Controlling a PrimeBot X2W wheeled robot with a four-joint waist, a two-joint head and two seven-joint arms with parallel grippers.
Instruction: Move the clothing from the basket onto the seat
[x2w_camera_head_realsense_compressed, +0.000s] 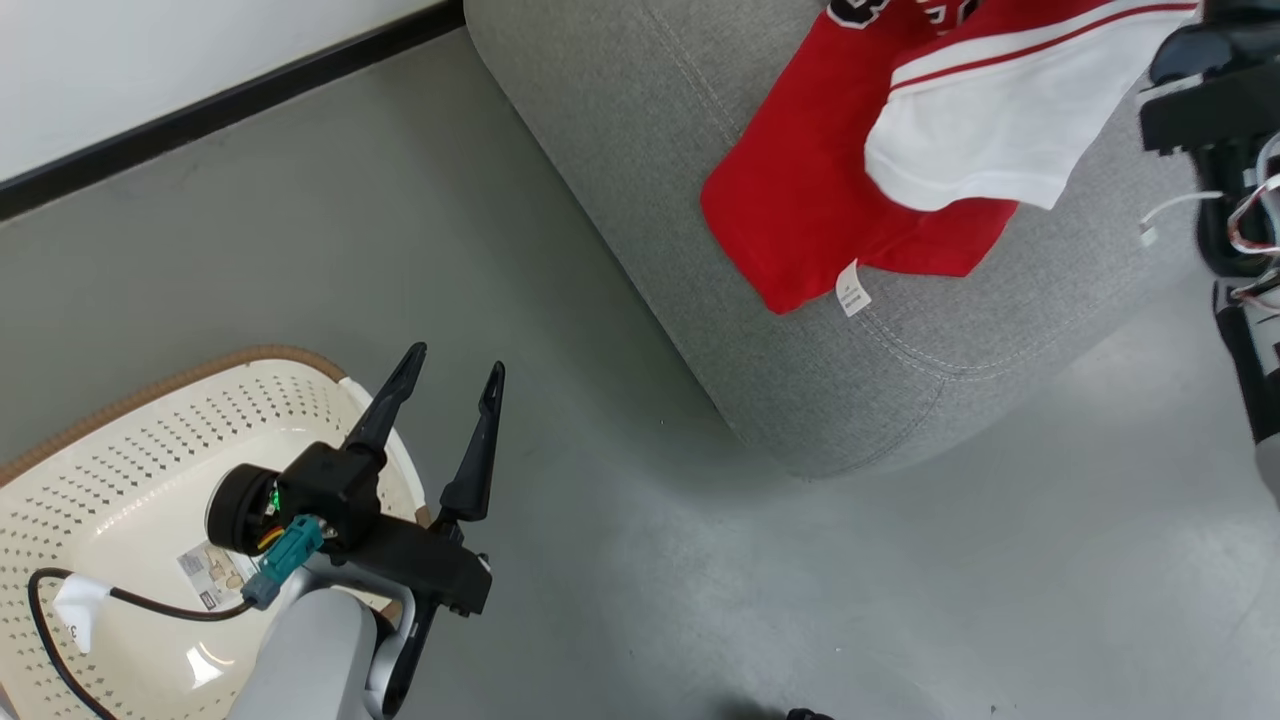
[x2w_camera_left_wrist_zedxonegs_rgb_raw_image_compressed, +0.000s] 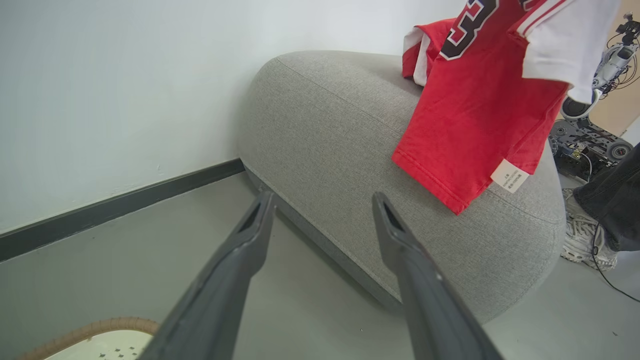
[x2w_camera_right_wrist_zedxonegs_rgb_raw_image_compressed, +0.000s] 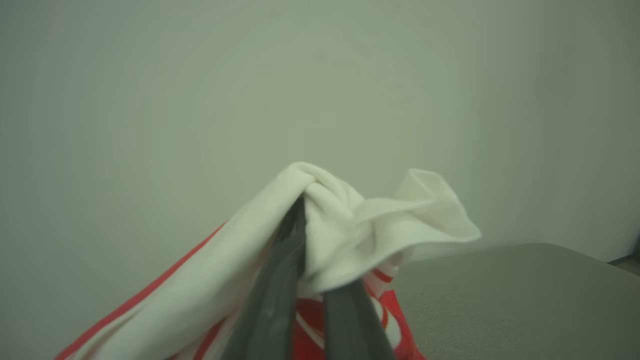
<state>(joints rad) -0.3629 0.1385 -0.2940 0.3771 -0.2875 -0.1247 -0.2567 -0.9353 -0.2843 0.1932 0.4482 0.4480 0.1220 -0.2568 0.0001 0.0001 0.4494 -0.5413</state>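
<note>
Head view: soft red-and-white sports clothing (x2w_camera_head_realsense_compressed: 800, 200) lay on the grey fabric sofa seat (x2w_camera_head_realsense_compressed: 620, 180), the perforated cream plastic basket (x2w_camera_head_realsense_compressed: 130, 440) beneath the left gripper (x2w_camera_head_realsense_compressed: 455, 360). Left wrist view: its jaws stood apart. Right wrist view: the right gripper (x2w_camera_right_wrist_zedxonegs_rgb_raw_image_compressed: 315, 235) clamped a limp white fold (x2w_camera_right_wrist_zedxonegs_rgb_raw_image_compressed: 350, 215), best lowered flat before release.

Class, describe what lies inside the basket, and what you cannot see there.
Inside the basket lies a label sticker. The left arm covers part of its floor, hiding anything beneath.

Clothing (x2w_camera_head_realsense_compressed: 800, 200) on seat (x2w_camera_head_realsense_compressed: 620, 180), basket (x2w_camera_head_realsense_compressed: 120, 450) left, seemingly apart
</note>
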